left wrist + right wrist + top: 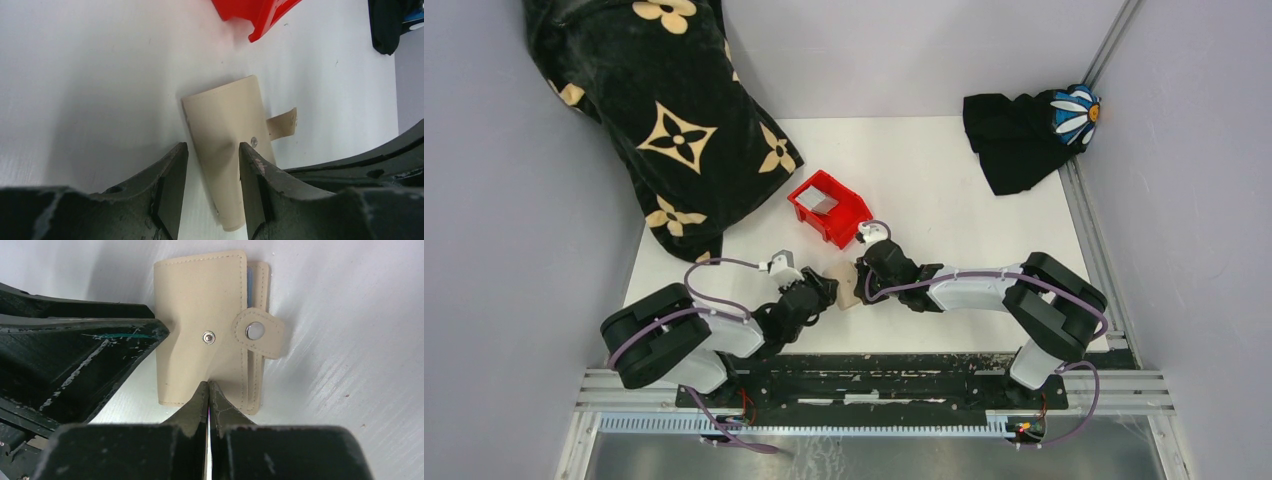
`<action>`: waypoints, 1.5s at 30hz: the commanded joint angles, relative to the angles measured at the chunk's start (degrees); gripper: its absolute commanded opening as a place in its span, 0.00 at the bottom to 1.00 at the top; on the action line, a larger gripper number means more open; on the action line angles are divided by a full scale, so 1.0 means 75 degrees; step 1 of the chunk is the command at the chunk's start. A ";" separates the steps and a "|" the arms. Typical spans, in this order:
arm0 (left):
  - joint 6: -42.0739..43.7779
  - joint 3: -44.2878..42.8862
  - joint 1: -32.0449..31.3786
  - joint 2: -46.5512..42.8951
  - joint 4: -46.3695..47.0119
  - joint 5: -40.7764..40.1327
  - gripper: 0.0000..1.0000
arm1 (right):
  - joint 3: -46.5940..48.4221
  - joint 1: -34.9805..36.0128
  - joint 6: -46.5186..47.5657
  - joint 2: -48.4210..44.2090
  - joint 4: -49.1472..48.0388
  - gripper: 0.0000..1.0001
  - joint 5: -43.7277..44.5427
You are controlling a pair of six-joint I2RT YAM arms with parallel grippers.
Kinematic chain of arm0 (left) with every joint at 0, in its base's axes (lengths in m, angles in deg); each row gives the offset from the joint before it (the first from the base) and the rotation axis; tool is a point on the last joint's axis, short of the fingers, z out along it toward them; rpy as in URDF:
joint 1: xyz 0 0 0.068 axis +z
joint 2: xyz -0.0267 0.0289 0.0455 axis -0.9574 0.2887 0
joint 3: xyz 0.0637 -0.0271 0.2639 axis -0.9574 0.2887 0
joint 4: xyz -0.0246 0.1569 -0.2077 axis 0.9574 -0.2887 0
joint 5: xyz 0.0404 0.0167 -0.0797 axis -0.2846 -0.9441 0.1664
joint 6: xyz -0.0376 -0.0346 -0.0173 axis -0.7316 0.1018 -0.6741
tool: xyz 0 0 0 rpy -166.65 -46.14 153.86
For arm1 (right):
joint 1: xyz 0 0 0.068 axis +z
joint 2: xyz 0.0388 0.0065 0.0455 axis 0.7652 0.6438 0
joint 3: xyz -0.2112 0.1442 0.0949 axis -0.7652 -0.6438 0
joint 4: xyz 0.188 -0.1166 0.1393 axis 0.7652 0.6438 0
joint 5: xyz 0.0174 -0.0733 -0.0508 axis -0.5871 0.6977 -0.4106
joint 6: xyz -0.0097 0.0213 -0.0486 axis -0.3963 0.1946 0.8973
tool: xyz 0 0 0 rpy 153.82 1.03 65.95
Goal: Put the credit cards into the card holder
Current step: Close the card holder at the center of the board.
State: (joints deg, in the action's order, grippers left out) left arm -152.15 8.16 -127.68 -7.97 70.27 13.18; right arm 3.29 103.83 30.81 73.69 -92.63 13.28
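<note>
The tan card holder (845, 288) lies folded on the white table between my two grippers. In the right wrist view the card holder (200, 300) has its snap tab (256, 331) undone, and a blue card edge (248, 287) shows inside the fold. My right gripper (208, 384) is shut, its tips pressing on the holder's cover. My left gripper (212, 147) is open astride the holder (225, 115), one finger (100, 350) denting the cover. A grey flat card (822, 203) lies in the red bin.
The red plastic bin (844, 222) stands just behind the grippers and shows in the left wrist view (255, 12). A black patterned cloth (664, 110) covers the back left. A black cloth with a daisy (1024, 130) lies at the back right.
</note>
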 commanded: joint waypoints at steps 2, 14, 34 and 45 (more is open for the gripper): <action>0.0524 -0.0624 -0.0014 0.0480 -0.0293 -0.0241 0.51 | 0.0011 0.0040 0.0041 0.0187 0.0361 0.01 0.0196; 0.0526 -0.1032 -0.0013 0.1037 -0.0849 -0.0142 0.40 | 0.0276 0.0044 0.0223 0.0243 0.0713 0.12 0.0190; 0.0502 -0.1096 -0.0005 0.0944 -0.1107 -0.0035 0.35 | 0.1906 0.0053 0.1282 -0.0481 0.3198 0.34 0.1600; 0.0498 -0.1149 -0.0012 0.0952 -0.1148 0.0003 0.36 | 0.2858 0.0106 0.1729 -0.0089 0.4231 0.41 0.2137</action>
State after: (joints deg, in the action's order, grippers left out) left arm -150.21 0.12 -127.59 -0.80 65.58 12.52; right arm 20.97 104.20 41.98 72.42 -63.52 26.68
